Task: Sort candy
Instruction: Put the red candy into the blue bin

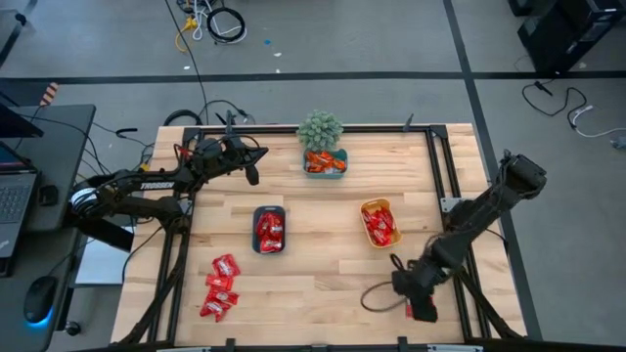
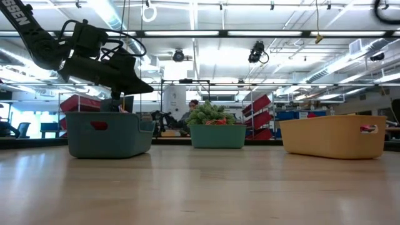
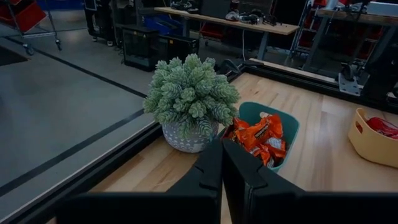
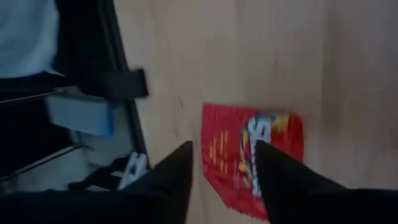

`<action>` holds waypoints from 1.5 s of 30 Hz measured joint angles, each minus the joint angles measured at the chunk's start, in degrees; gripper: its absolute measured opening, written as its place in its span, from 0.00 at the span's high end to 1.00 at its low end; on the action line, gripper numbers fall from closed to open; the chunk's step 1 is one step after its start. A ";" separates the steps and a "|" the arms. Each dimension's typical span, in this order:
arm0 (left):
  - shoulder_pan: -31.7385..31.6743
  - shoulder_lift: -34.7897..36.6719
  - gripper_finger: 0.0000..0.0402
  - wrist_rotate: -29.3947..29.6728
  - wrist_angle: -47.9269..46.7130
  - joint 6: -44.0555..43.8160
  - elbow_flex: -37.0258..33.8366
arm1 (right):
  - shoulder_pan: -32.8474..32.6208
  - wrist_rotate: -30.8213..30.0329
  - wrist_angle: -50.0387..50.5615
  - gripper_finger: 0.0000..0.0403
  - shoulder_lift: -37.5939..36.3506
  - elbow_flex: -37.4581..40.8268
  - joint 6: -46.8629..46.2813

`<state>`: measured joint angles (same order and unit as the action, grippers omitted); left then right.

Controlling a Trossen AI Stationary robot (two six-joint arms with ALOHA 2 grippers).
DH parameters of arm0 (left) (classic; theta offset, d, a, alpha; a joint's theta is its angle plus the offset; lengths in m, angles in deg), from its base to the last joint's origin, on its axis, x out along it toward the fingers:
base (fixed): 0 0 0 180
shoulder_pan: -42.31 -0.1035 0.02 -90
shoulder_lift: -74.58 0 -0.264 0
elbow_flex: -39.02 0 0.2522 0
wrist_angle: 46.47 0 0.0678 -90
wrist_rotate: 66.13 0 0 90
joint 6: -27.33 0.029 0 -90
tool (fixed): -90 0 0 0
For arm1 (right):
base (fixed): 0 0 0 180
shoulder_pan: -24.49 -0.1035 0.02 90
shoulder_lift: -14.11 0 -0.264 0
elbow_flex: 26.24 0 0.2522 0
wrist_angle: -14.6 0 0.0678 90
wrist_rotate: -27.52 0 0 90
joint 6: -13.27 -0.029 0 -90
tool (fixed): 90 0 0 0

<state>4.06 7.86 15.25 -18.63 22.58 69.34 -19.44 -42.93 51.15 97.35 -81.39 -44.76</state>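
Red candy packets (image 1: 221, 286) lie loose on the table at the near left. One more red packet (image 4: 249, 155) lies flat near the table's near right corner; it also shows in the high view (image 1: 409, 310). My right gripper (image 4: 227, 165) is low over it, open, pointing down, with one finger at the packet's edge and one over its face. My left gripper (image 1: 252, 168) is shut and empty, in the air at the far left, pointing toward the plant (image 3: 189, 99) and the teal tray (image 3: 273, 134) of orange candy. My right gripper comes from above with its open fingers (image 4: 180, 177) astride one end of the red packet (image 4: 227, 149), which lies flat on the table. I cannot tell whether the fingers touch it.
A blue tray (image 1: 269, 230) and a yellow tray (image 1: 380, 223) hold red candy at mid-table. The teal tray (image 1: 326, 162) and the potted plant (image 1: 320, 129) stand at the far edge. A black cable loop (image 1: 375, 293) lies beside my right gripper. The table's frame rail (image 4: 121, 81) is close by.
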 joint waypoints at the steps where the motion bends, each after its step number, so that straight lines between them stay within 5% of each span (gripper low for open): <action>1: -0.01 0.00 0.97 0.00 0.00 0.00 0.00 | -1.77 -1.62 0.45 0.58 0.00 0.00 -1.01; 8: -0.01 0.00 0.97 0.00 0.00 0.00 0.00 | -10.15 -12.44 8.86 0.39 0.07 0.02 -2.02; 22: 0.01 0.00 0.97 0.02 -0.79 0.00 -0.02 | -13.15 -17.81 4.91 0.49 5.36 -0.28 2.42; 27: 0.00 -0.02 0.97 0.02 -0.87 -0.02 -0.02 | -12.82 -19.18 11.05 0.50 9.42 -3.62 4.30; 31: 0.01 -0.02 0.97 0.02 -0.90 -0.11 -0.02 | -11.07 -19.75 13.43 0.59 9.38 -3.85 7.21; 38: 0.03 -0.02 0.97 0.03 -0.87 -0.21 -0.02 | -6.00 -24.40 16.09 0.96 5.89 -3.10 10.84; 45: 0.03 -0.02 0.97 0.02 -0.87 -0.22 -0.02 | 3.17 -26.62 15.34 0.99 -1.69 -2.97 19.60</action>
<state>4.09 7.84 15.27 -19.50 22.36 69.32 -16.27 -69.55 66.49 95.66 -84.36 -25.17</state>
